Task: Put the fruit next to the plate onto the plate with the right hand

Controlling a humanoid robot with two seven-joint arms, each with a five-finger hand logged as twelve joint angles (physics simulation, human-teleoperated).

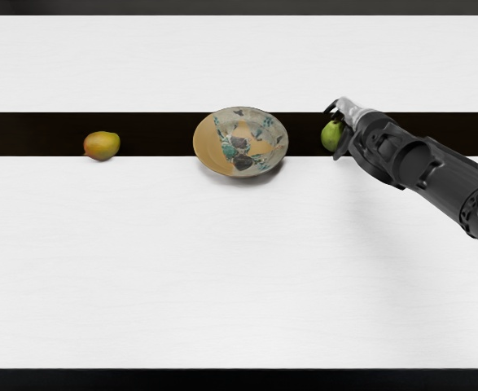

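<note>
A big white table fills most of the view. A dark strip runs across it near the top, from one side to the other. The right arm is black and thick. It comes in from the right edge and reaches up and left to the strip. The lower part of the arm is cut off at the edge. The plate sits in the middle, half on the strip and half on the white part. It is tan, with green and dark painted marks that are too small to make out. Nothing lies on the plate. An orange fruit rests far to the left of the plate, well apart from it and from the arm. The right hand is to the right of the plate, over the dark strip. Its dark fingers are hard to see against the strip, but they curl around the green fruit, one above it and one below. The hand hides the right side of the green fruit. The green fruit is near the plate's right rim and does not touch it. Nothing lies between them. I cannot tell if the green fruit sits on the table or is lifted off it.
</note>
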